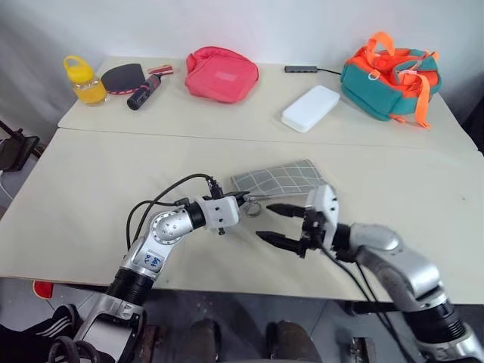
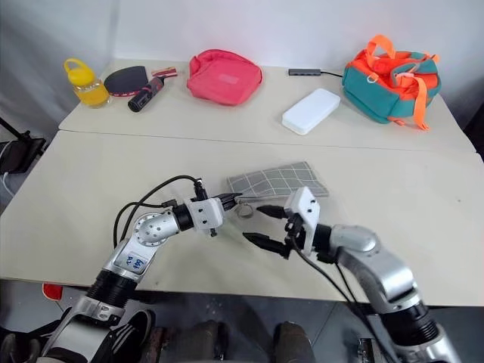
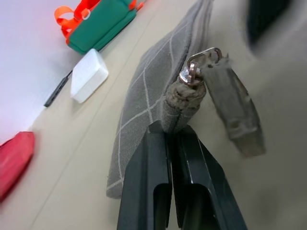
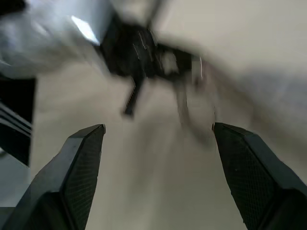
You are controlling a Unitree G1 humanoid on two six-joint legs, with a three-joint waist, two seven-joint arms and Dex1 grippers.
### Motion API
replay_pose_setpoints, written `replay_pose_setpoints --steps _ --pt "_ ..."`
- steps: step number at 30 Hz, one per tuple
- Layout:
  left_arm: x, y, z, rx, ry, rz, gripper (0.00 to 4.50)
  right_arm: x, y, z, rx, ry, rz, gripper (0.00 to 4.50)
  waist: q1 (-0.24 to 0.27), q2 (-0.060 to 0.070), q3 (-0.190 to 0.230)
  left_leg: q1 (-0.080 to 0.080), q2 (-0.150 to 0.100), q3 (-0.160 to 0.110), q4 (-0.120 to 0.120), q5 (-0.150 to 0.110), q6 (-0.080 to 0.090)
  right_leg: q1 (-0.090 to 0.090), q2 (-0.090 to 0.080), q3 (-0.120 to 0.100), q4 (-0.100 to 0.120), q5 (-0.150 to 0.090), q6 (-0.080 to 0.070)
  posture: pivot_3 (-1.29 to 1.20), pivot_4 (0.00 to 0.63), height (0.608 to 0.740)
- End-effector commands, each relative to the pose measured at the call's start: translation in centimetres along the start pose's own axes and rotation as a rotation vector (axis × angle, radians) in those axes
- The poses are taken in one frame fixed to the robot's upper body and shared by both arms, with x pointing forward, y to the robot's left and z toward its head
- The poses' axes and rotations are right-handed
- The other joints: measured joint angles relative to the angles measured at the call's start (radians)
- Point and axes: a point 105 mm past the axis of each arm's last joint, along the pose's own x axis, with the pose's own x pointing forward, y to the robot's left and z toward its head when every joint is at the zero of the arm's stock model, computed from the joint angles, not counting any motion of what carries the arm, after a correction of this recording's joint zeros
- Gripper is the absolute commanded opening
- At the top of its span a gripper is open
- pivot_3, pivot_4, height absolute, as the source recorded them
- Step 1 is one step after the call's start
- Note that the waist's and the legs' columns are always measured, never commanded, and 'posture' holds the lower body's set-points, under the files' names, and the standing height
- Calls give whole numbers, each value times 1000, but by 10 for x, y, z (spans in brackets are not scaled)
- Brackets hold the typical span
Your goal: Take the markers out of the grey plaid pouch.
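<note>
The grey plaid pouch (image 1: 280, 178) lies flat on the near tabletop (image 1: 91, 197), its corner by the zipper end pinched in the left tool (image 3: 170, 139), whose fingers are closed tight on the fabric. The pouch's wrist loop (image 3: 232, 110) hangs beside that grip. Just beside the pouch, the right tool (image 1: 280, 224) hovers with fingers spread wide, holding nothing.

1. 2 beige tables (image 1: 91, 197) set edge to edge, seam running across.
2. Plain white wall (image 1: 249, 26) behind far table.
3. Dark floor (image 1: 249, 310) under near edge.
4. Soft, even light.
</note>
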Motion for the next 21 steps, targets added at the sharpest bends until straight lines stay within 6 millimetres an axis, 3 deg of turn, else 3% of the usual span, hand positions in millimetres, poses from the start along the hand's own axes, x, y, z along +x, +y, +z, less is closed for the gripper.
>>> replay_pose_setpoints --steps 1,7,12,16,21 --pt "1 6 6 23 -24 25 0 0 -8 -2 33 -26 -64 3724 0 0 0 -1 0 0 0 0 0 0 1 0 0 0 1 0 150 740" --pt "0 -2 8 10 -30 11 0 22 -16 19 91 -139 -67 3724 -8 0 0 -1 0 1 1 0 0 -1 3 1 0 1 1 0 150 740" --pt "-2 -5 7 17 -20 6 0 36 -5 35 210 -239 -13 3724 -4 0 0 -1 1 0 -1 0 0 -2 2 0 1 2 1 0 150 740" --pt "-1 0 11 -9 -33 36 0 45 9 27 217 -208 29 3724 -5 0 0 -2 -1 1 -1 0 1 -2 2 0 0 3 3 0 150 740" --pt "-1 2 12 -24 -35 50 0 50 2 26 231 -218 -10 2494 -6 0 0 -3 0 1 -1 -1 1 -3 2 0 1 3 3 0 150 740"
